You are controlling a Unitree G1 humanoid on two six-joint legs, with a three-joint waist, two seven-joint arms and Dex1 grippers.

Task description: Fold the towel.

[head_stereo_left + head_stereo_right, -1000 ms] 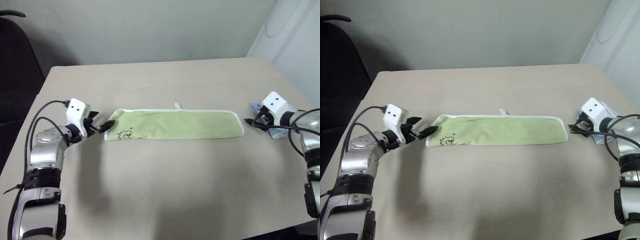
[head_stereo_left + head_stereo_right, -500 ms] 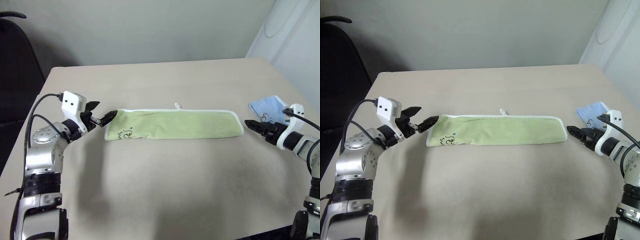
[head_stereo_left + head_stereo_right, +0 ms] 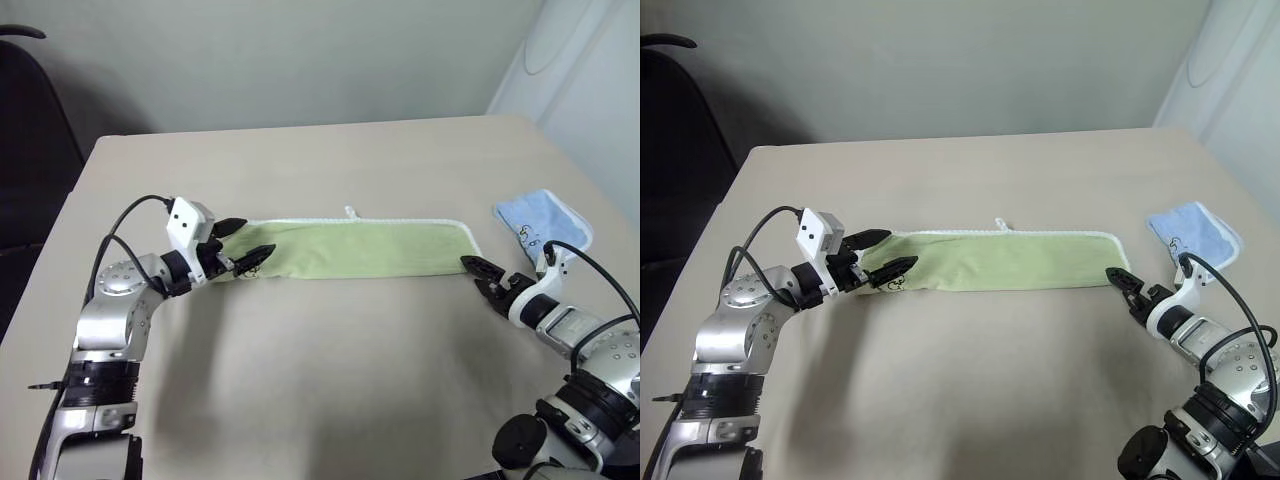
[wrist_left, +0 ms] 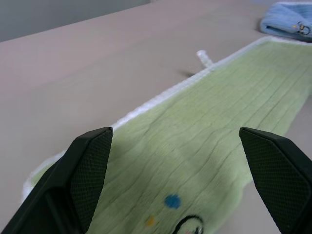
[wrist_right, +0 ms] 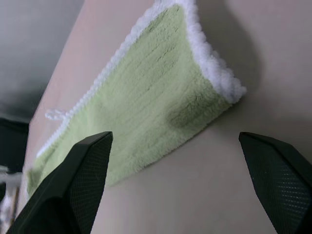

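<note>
The towel (image 3: 360, 249) lies flat in a long strip on the table (image 3: 320, 380). The left gripper (image 3: 243, 243) spreads wide over its left end. The right gripper (image 3: 478, 272), fingers wide, sits just beside its right end.

Towel (image 3: 360, 250): left end under left hand (image 3: 250, 243) fingers, tag marks there partly covered, too small to read. Left wrist view cuts off towel's near end and far end. Blue cloth (image 3: 541, 220): printed mark too small to tell. Worktop (image 3: 320, 380) near edge out of frame.
</note>
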